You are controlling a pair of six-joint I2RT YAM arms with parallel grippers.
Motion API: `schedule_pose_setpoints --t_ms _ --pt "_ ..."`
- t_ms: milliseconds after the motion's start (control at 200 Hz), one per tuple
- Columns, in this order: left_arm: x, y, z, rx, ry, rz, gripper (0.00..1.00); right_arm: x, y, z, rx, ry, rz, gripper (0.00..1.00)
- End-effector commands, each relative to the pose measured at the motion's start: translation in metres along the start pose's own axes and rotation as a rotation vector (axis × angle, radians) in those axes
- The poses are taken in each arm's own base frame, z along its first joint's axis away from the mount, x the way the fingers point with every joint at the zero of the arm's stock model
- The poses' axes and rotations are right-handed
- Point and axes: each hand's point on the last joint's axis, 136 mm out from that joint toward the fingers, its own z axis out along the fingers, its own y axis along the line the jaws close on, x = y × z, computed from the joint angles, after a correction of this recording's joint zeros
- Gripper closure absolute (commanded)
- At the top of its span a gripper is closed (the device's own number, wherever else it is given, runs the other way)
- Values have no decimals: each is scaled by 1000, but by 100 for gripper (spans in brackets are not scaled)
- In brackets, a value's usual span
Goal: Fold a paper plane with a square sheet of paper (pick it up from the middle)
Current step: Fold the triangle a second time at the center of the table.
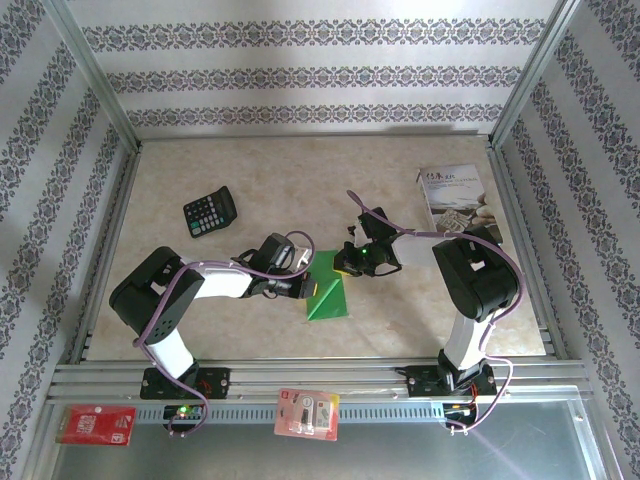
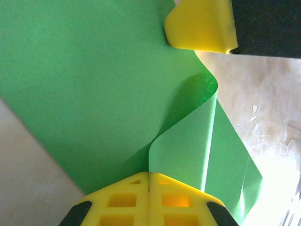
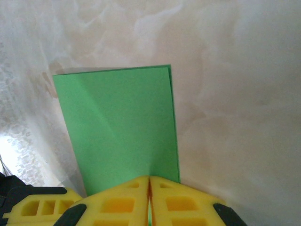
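Nearest you, on the grey metal ledge (image 1: 520, 440), a red card pack (image 1: 97, 425) lies at the left and a pink blister pack (image 1: 308, 413) near the middle. Past it, around the middle of the bench (image 1: 400, 330), you have the square sheet of paper (image 1: 330, 300), bright green and partly folded, with both tools meeting over it from either side. Your left tool (image 2: 149, 175) has its yellow fingers pressed together with no gap. A flap of the sheet curls up from the flat part into that seam, so it is pinching the flap's edge. Your right tool (image 3: 149, 181) is still slightly open, with a sliver of green showing between its fingers. It straddles the near edge of the sheet, which lies flat on the bench beyond it and carries a diagonal crease. Farther back, a black calculator (image 1: 210, 212) lies to the left and a white printed booklet (image 1: 455, 200) at the far right, both well apart from the sheet.
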Motion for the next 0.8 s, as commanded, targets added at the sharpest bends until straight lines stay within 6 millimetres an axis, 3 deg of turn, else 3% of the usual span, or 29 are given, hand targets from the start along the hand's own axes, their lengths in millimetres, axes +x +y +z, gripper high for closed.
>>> schedule_pose_setpoints --t_ms 0,245,794 --pt "11 11 3 -25 46 -49 98 5 -20 3 65 9 26 88" --pt "3 -2 0 23 25 -50 98 5 -20 2 66 7 25 88" --pt "8 9 8 -16 60 -63 98 8 -22 3 68 10 29 89"
